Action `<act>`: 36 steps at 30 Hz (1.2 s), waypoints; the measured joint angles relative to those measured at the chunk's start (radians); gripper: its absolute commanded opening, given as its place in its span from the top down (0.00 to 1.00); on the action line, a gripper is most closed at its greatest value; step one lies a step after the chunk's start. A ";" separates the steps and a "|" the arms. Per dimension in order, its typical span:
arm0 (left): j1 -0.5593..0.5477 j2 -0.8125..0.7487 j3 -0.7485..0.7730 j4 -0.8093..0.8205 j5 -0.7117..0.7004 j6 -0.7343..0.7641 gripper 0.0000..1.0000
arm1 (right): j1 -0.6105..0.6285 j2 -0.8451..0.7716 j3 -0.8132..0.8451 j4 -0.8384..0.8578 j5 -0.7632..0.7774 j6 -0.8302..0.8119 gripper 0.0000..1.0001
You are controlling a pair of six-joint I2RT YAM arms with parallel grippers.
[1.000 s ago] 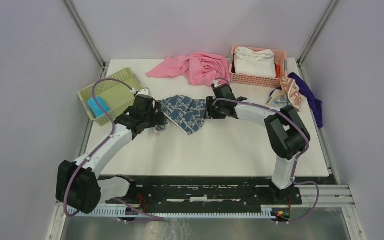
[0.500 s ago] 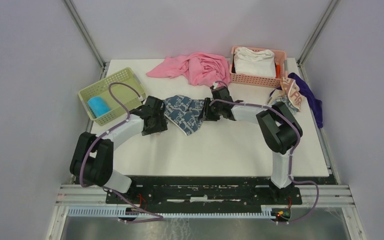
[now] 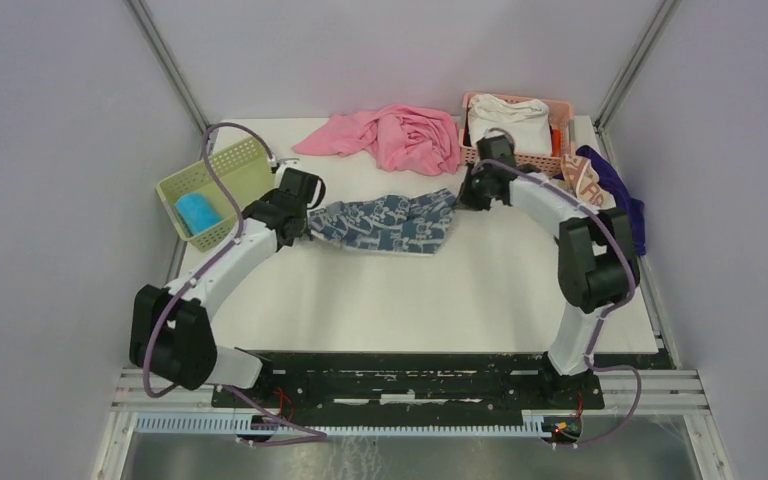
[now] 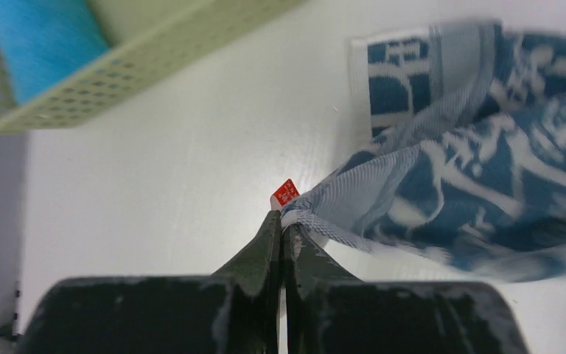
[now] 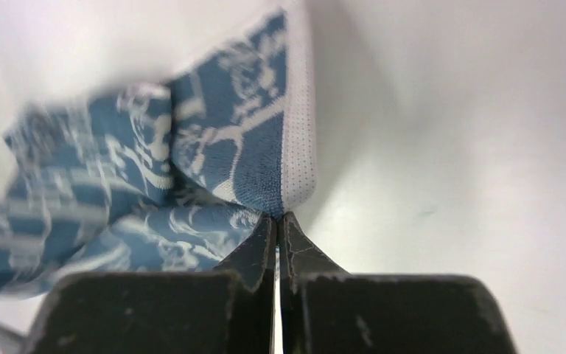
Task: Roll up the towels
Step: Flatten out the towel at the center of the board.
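Observation:
The white towel with dark blue print (image 3: 388, 222) is stretched sideways across the middle of the table. My left gripper (image 3: 305, 228) is shut on its left corner (image 4: 306, 214), beside a small red tag (image 4: 284, 193). My right gripper (image 3: 463, 196) is shut on its right corner (image 5: 284, 203). A rolled bright blue towel (image 3: 196, 212) lies in the green basket (image 3: 230, 165). The cream towel with lettering (image 3: 580, 185) is bunched at the right edge.
A large pink cloth (image 3: 392, 135) lies at the back of the table. A pink basket (image 3: 505, 157) with a white cloth (image 3: 508, 122) stands at the back right. A purple cloth (image 3: 622, 200) hangs over the right edge.
Both grippers closed on the printed towel's corners and drew apart, left leftward and right toward the back right. The bunched towel is now pulled out into a long band.

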 measured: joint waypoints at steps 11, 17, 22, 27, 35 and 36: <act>-0.004 -0.258 -0.106 0.156 -0.053 0.164 0.97 | -0.103 -0.060 0.336 -0.228 0.127 -0.161 0.57; -0.004 -0.227 -0.142 0.166 0.019 0.182 0.97 | -0.089 -0.059 0.254 -0.256 0.101 -0.208 0.53; -0.004 -0.183 -0.142 0.167 0.034 0.187 0.97 | -0.060 -0.041 0.113 -0.214 0.044 -0.229 0.52; -0.004 -0.174 -0.142 0.166 0.033 0.187 0.97 | -0.034 0.031 0.058 -0.053 -0.040 -0.239 0.47; -0.004 -0.174 -0.142 0.165 0.031 0.187 0.97 | -0.036 0.109 -0.036 0.315 -0.203 -0.370 0.40; -0.004 -0.174 -0.142 0.165 0.031 0.187 0.97 | -0.037 0.114 -0.039 0.346 -0.224 -0.382 0.39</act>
